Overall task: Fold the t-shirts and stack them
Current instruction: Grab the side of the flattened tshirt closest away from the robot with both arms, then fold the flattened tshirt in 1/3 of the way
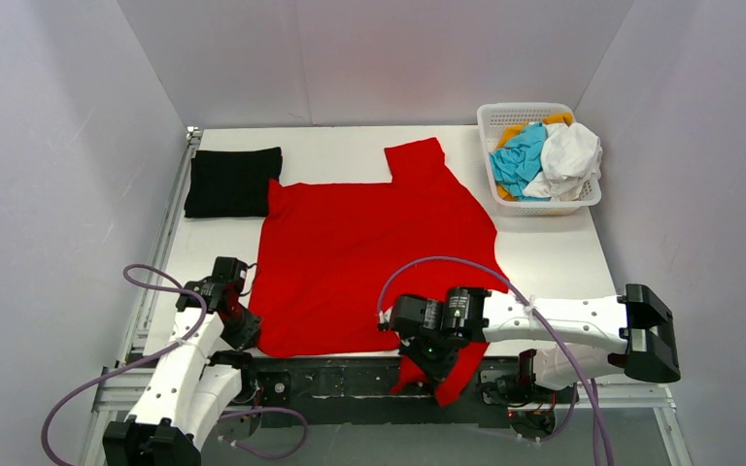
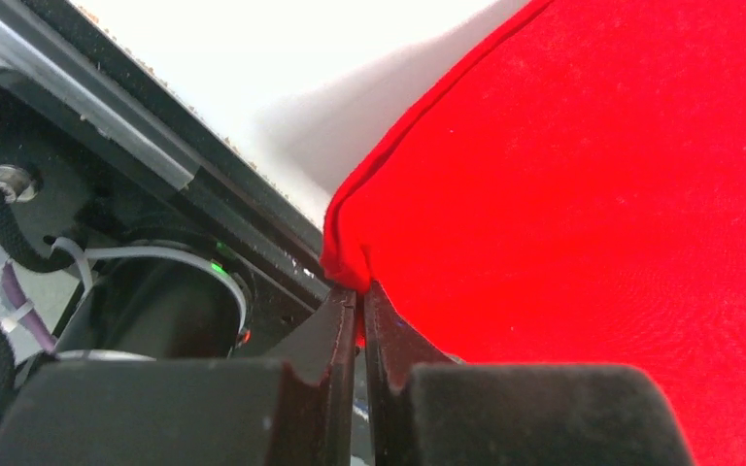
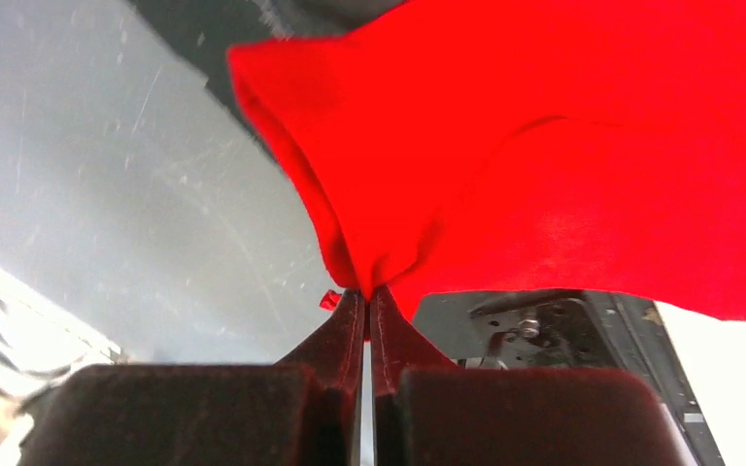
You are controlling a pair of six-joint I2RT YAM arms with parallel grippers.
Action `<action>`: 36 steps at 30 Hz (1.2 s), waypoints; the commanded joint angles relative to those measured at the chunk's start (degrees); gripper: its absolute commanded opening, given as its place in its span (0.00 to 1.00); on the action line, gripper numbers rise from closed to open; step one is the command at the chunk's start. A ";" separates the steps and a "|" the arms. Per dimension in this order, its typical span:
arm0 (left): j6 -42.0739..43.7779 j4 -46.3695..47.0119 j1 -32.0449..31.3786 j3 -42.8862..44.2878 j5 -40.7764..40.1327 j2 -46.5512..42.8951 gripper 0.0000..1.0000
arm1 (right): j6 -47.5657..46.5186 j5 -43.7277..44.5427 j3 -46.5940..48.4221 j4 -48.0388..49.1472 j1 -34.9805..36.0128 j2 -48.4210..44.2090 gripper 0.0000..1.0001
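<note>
A large bright red t-shirt (image 1: pixel 369 243) lies spread on the white table. My left gripper (image 1: pixel 243 328) is shut on its near left corner (image 2: pixel 345 254), low at the table's front edge. My right gripper (image 1: pixel 434 361) is shut on the near right part of the red shirt (image 3: pixel 505 146), which hangs over the front edge in a bunched flap (image 1: pixel 452 374). A black folded t-shirt (image 1: pixel 233 182) lies at the far left, its right edge touching the red shirt. Cyan (image 1: pixel 520 160), white (image 1: pixel 571 155) and orange (image 1: pixel 510 131) shirts sit crumpled in the basket.
A white plastic lattice basket (image 1: pixel 493 118) stands at the far right corner. A black metal rail (image 1: pixel 340 381) with the arm bases runs along the near edge. Grey walls close in the table on three sides.
</note>
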 commanded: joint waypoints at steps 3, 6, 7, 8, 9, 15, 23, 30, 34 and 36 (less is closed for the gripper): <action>0.10 -9.68 -0.02 6.42 -0.53 3.09 0.00 | 1.19 11.00 5.50 -3.79 -9.09 -3.75 0.01; -0.32 -8.02 0.02 9.05 -0.09 6.32 0.00 | -0.85 14.12 7.54 -4.40 -13.94 -5.33 0.01; -0.33 -7.91 0.03 10.02 0.05 7.65 0.00 | -1.79 15.09 8.56 -4.68 -15.51 -5.34 0.01; -0.40 -7.97 0.03 11.04 0.18 8.97 0.00 | -2.85 15.77 9.63 -4.97 -17.03 -5.19 0.01; -0.63 -7.94 0.03 12.05 0.16 10.37 0.00 | -3.86 16.05 10.60 -5.02 -18.64 -4.83 0.01; -0.65 -6.83 0.06 18.67 -2.27 18.17 0.00 | -10.74 23.38 18.34 -7.69 -26.10 -0.39 0.01; -0.24 -6.05 0.19 24.67 -4.00 27.68 0.00 | -13.89 26.63 21.46 -2.67 -31.35 2.88 0.01; 0.62 -5.94 0.29 29.05 -5.42 34.14 0.00 | -21.20 30.52 22.84 0.70 -34.33 6.28 0.01; 0.69 -5.90 0.46 31.35 -5.76 36.84 0.00 | -24.68 30.60 23.82 3.32 -36.53 7.13 0.01; 0.70 -5.62 0.53 32.11 -6.42 37.87 0.00 | -26.89 29.77 24.54 4.83 -37.42 7.47 0.01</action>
